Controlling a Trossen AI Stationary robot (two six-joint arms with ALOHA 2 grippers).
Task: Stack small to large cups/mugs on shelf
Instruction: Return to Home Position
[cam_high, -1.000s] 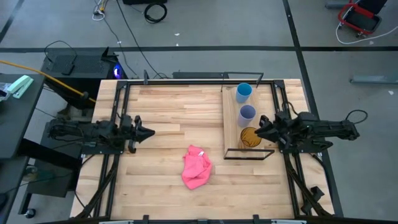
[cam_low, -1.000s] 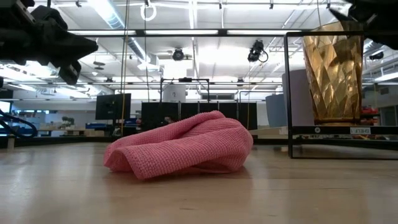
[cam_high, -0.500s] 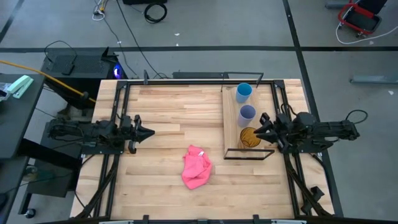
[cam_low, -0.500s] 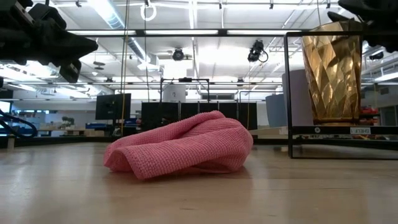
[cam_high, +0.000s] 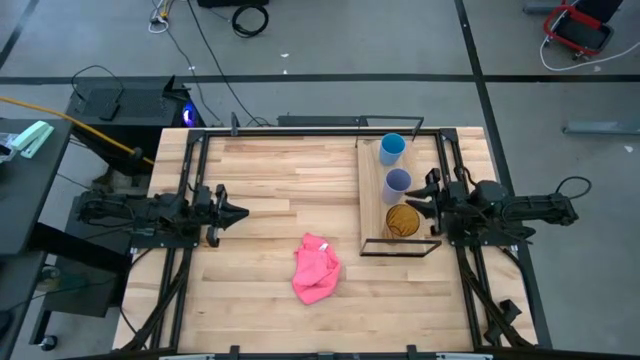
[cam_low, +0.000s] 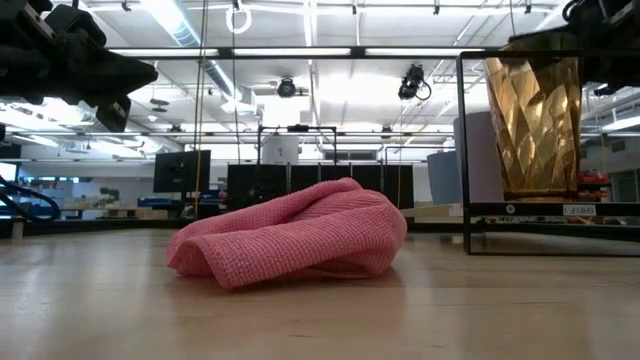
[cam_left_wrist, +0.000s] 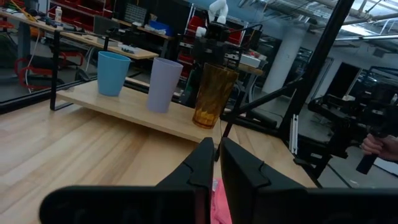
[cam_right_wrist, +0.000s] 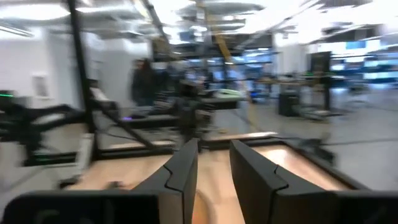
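Observation:
Three cups stand upright in a row on the light wood shelf at the table's right: light blue at the far end, lavender in the middle, amber nearest. The left wrist view shows them too: blue, lavender, amber. My right gripper is open and empty, just right of the lavender and amber cups. My left gripper is shut and empty above the table's left half.
A crumpled pink cloth lies on the table near its front edge, left of the shelf, and fills the middle of the low view. The shelf's thin black frame rises around the amber cup.
My right gripper has moved slightly toward the table's far end. The amber cup stays upright on the shelf.

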